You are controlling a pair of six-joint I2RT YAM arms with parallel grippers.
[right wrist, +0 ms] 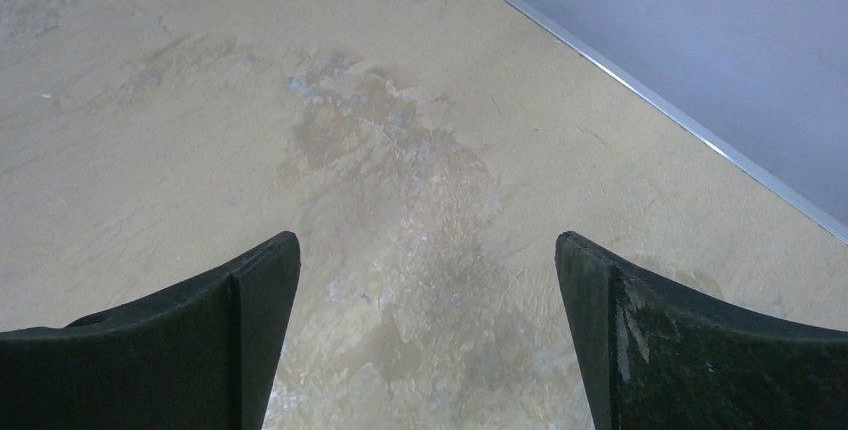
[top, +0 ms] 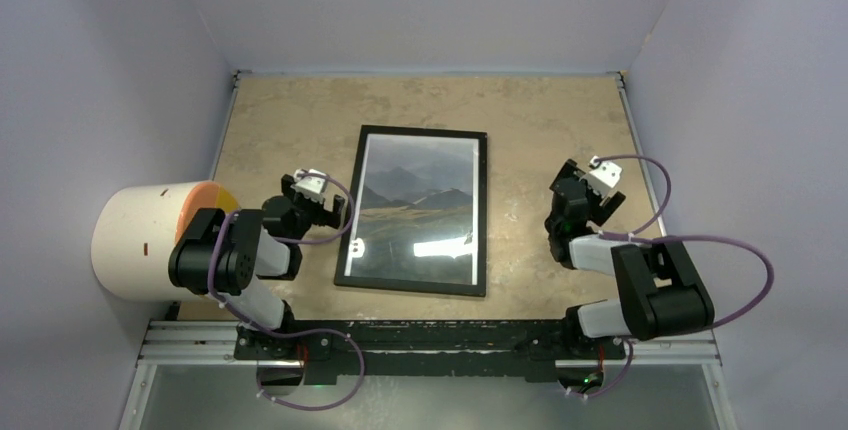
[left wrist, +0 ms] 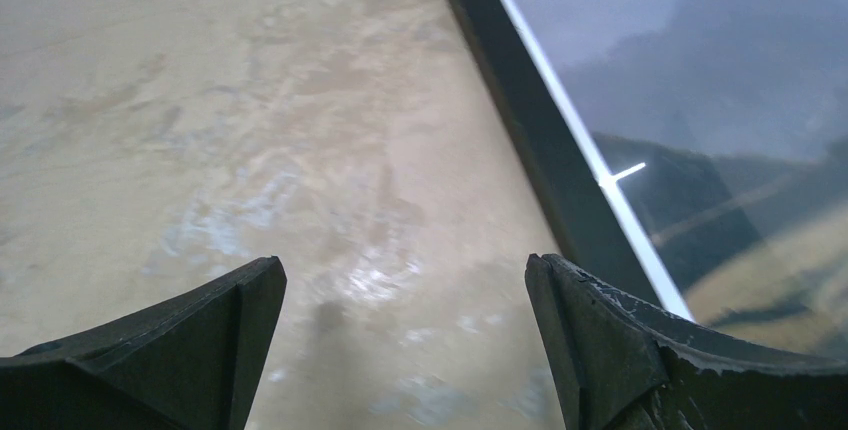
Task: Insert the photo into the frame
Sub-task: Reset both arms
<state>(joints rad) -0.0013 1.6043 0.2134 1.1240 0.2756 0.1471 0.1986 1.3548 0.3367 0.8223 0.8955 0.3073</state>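
Observation:
The frame (top: 352,212) lies flat in the middle of the table with its black front up. The photo (top: 420,205) of grey mountains over brownish-green hills shows inside it, behind the glossy pane. My left gripper (top: 318,200) is open and empty, low over the table just left of the frame's left edge. In the left wrist view the black frame edge (left wrist: 530,140) and the photo (left wrist: 720,100) run along the right, beside my right fingertip; the gripper (left wrist: 405,290) holds nothing. My right gripper (top: 585,190) is open and empty over bare table (right wrist: 400,150), right of the frame; in its own view the gripper (right wrist: 427,260) holds nothing.
A white cylinder with an orange and yellow top (top: 140,240) lies at the left, beside the left arm. Grey walls close in the table on three sides; the right wall's foot (right wrist: 640,90) is near my right gripper. A metal rail (top: 430,340) runs along the near edge.

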